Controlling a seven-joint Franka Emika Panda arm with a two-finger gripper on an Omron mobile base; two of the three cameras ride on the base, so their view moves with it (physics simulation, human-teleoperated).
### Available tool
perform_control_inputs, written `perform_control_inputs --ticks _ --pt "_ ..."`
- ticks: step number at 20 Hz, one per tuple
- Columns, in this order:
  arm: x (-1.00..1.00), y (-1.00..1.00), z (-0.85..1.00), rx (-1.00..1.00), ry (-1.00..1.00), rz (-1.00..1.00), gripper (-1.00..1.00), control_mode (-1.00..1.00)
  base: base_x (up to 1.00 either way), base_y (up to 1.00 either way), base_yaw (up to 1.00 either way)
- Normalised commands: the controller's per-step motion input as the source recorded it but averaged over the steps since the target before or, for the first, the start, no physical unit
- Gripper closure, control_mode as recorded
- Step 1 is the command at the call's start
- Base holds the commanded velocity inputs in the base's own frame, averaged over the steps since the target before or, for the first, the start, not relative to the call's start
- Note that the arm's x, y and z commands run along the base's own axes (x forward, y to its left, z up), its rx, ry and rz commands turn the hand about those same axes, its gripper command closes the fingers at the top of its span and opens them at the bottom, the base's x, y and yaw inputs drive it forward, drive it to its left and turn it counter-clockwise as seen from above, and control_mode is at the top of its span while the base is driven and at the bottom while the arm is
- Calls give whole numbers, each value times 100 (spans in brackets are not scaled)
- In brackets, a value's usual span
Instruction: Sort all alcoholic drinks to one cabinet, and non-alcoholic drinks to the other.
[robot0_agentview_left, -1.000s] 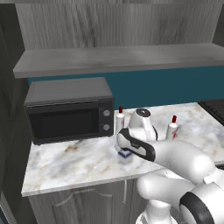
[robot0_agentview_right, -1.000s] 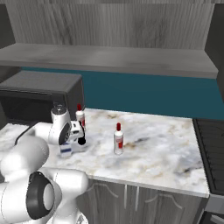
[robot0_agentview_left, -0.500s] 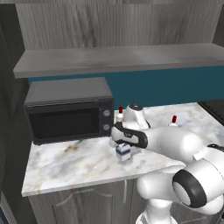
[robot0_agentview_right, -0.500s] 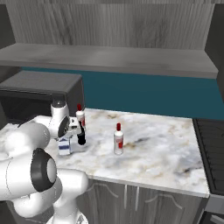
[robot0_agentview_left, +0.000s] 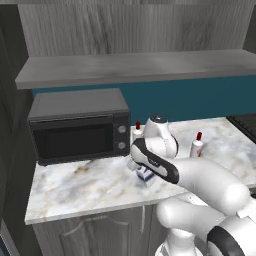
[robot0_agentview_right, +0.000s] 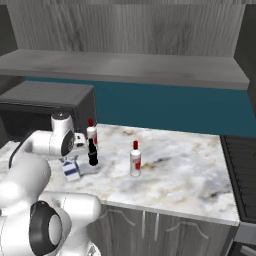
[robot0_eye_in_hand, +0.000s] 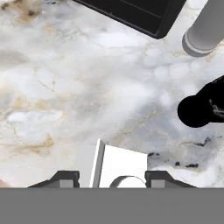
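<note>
Reaching straight down over the marble counter, the gripper has its two dark fingertips on either side of the small white milk carton, whose gable top sits right between them in the hand view. The jaws look drawn in close to the carton's sides, and the carton appears tilted, held between them off the counter.

That top-down approach makes sense: the carton is short and close to taller bottles, so coming from above keeps the fingers clear of them. In the right base view the carton shows its blue band, just below the hand.

Just beside it stands the black cola bottle, seen from above in the hand view as a black round shape. Close behind that is one red-capped bottle, and a second red-capped bottle stands apart toward the middle of the counter. The three bottles are on the counter and the carton is in the gripper, so none is sorted yet, by my judgement.

The black microwave sits at the counter's left end, under the grey shelf.

No lettering can be read on any label; the bottles show only red bands and the carton a blue one.
</note>
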Motion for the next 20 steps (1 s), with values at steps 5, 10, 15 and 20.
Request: perform_control_inputs --ticks 5,10,15,20 --pt "-52 -15 44 3 -14 0 100 -100 0 0 0" --pt "-13 -12 68 8 -11 0 100 -100 0 0 0" --pt "-2 -12 100 10 -2 -6 100 -100 0 0 0" --pt "-11 -20 100 5 6 -12 100 -100 0 0 0"
